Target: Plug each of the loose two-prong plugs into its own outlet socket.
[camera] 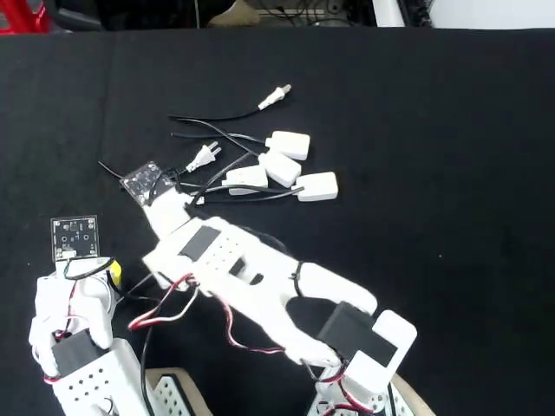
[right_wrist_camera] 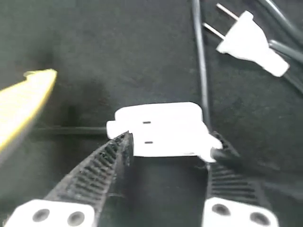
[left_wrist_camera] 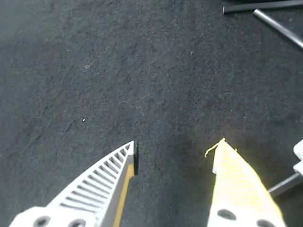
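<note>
White outlet socket [right_wrist_camera: 161, 125] lies flat between the spread, empty fingers of the right end effector [right_wrist_camera: 170, 142], left of the tabletop's [camera: 451, 130] centre, its long axis running finger to finger; a loose two-prong plug [right_wrist_camera: 251, 45] lies just beyond, prongs turned away from the slots; the left end effector [left_wrist_camera: 177, 151], also open and empty, hangs over a bare patch near the front-left corner, farther off.

Looks like robotics lab / test bench. Black cloth over table [camera: 451, 173], w/ left arm's bare camera circuit board above it near left edge. Exposed red+white wiring [camera: 165, 310] on 3D-printed-type arms [camera: 251, 282] at near edge. Cable clutter [camera: 295, 12] beyond far edge, red gear [camera: 22, 17] past far-left corner, white panel [camera: 490, 12] past far-right corner.
</note>
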